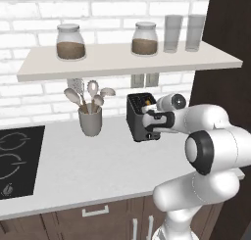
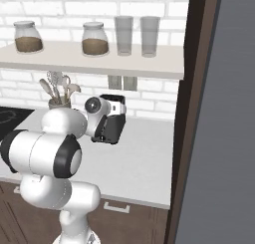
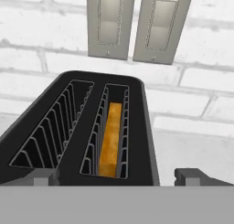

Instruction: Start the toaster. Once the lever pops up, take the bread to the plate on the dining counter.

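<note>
The toaster [image 1: 138,117] stands on the white table [image 1: 88,170] near the brick wall, below a shelf [image 1: 122,58] that carries two jars [image 1: 71,41] and two glasses [image 1: 173,33]. A cup of utensils [image 1: 90,117] stands to its left, and a black hob [image 1: 14,160] lies at the table's left edge. The hand [image 1: 149,121] is level with the toaster's near end face, pressed close against it. In the hand view the two fingertips [image 3: 43,177] rise well apart, one at each side of the toaster's near end, with nothing between them. The bread [image 3: 111,138] sits upright and deep in the right-hand slot, only its golden-brown crust edge showing; the left-hand slot shows bare wire guides. Two wall switches [image 3: 132,24] are set in the brick behind the toaster. The lever cannot be made out behind the hand.
</note>
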You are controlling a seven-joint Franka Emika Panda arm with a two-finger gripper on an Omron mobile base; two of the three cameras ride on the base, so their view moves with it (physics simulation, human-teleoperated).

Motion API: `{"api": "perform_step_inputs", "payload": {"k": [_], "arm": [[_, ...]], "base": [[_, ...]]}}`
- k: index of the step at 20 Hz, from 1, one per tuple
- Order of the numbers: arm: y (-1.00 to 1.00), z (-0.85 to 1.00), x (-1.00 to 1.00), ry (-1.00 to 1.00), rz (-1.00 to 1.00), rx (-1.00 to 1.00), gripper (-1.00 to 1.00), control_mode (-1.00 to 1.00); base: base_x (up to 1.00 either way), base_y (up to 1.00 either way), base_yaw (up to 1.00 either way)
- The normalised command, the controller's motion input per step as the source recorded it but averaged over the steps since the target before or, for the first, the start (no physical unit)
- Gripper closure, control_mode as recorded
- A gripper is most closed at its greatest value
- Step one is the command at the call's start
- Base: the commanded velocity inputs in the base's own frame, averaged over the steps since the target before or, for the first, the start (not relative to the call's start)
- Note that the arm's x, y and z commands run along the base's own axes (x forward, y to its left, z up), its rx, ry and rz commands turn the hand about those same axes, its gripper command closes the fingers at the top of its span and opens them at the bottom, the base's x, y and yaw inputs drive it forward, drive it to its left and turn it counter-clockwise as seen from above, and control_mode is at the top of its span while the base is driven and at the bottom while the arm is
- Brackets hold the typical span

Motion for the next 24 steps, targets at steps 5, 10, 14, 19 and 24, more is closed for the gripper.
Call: {"api": "perform_step_inputs", "payload": {"k": [5, 10, 14, 19, 24], "arm": [[0.00, -0.02, 0.00, 0.04, 0.00, 0.00, -1.00, -1.00], [0.00, 0.00, 0.00, 0.00, 0.00, 0.00, -1.00, -1.00], [0.03, 0.00, 0.00, 0.00, 0.00, 0.00, -1.00, -1.00], [0.07, 0.00, 0.00, 0.00, 0.00, 0.00, -1.00, -1.00], [0.00, 0.00, 0.08, 0.00, 0.00, 0.00, -1.00, -1.00]], "base": [[0.00, 0.00, 0.00], [0.00, 0.00, 0.00], [0.00, 0.00, 0.00], [0.00, 0.00, 0.00], [0.00, 0.00, 0.00]]}}
